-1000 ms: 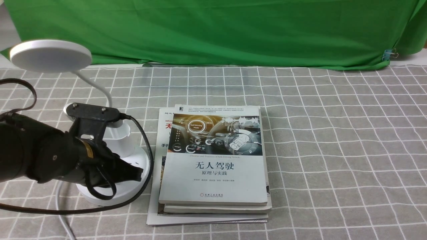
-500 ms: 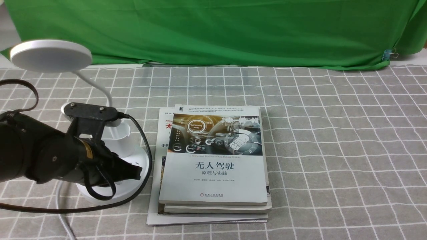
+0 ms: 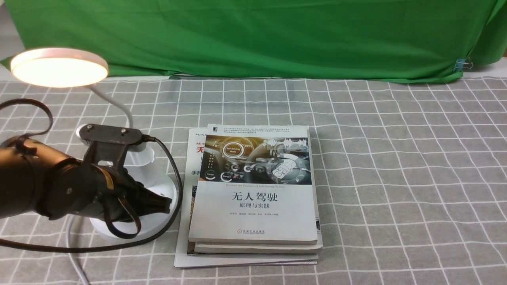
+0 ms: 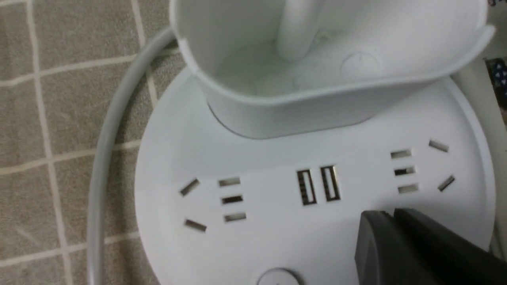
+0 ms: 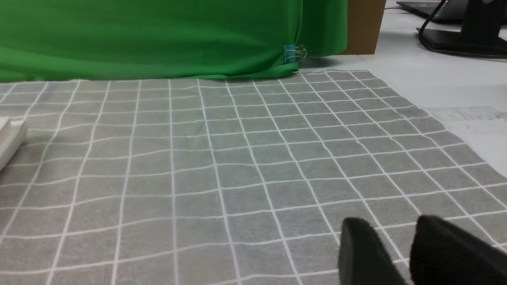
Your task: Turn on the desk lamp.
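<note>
My left pincer (image 4: 390, 213) was shut, its tips together with nothing between them, above the round base (image 4: 253, 170) of the desk lamp (image 3: 59, 71). The lamp stood right beneath my pincer, its disc head glowing warmly.

- The desk lamp's disc head (image 3: 59, 70) is glowing warm yellow-white, its underside washing out.
- Amber glare is sliding over the left arm (image 3: 47, 174).
- Even, fairly bright light is covering the checked cloth (image 3: 396, 178).
- The left wrist view is looking soft, slightly grainy.
- In the right wrist view, the dark gripper fingers (image 5: 362, 249) are blurring.
</note>
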